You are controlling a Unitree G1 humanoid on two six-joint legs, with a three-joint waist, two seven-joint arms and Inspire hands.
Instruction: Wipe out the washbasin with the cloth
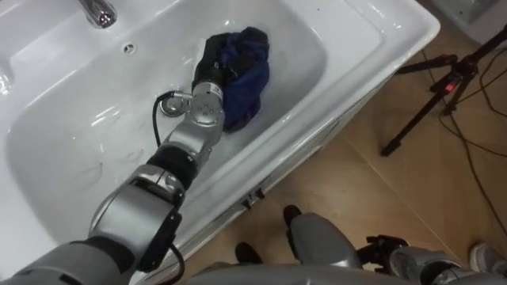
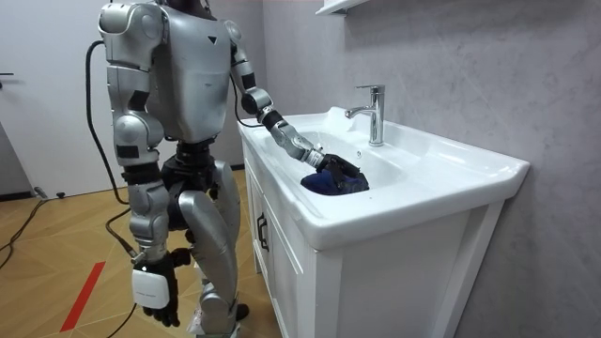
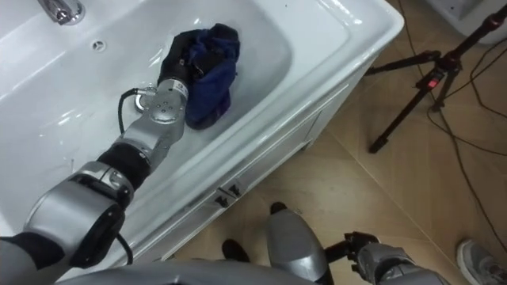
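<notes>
A bunched dark blue cloth [image 1: 247, 73] lies at the bottom of the white basin [image 1: 317, 49], toward its right side. My left arm reaches in from the lower left, and my left hand [image 1: 209, 57] rests on the cloth's left part with its dark fingers curled into the folds. In the room view the same hand [image 2: 322, 160] holds the cloth [image 2: 340, 178] inside the basin [image 2: 413, 178]. I stand at the basin's long front side, by the cabinet. My right hand [image 2: 155, 286] hangs at my side with relaxed fingers and holds nothing.
A chrome tap [image 1: 99, 12] stands at the basin's far edge, with a small overflow hole [image 1: 128, 47] below it. A white cabinet [image 2: 282, 272] carries the basin. A black tripod [image 1: 444, 87] with cables stands on the wooden floor to my right.
</notes>
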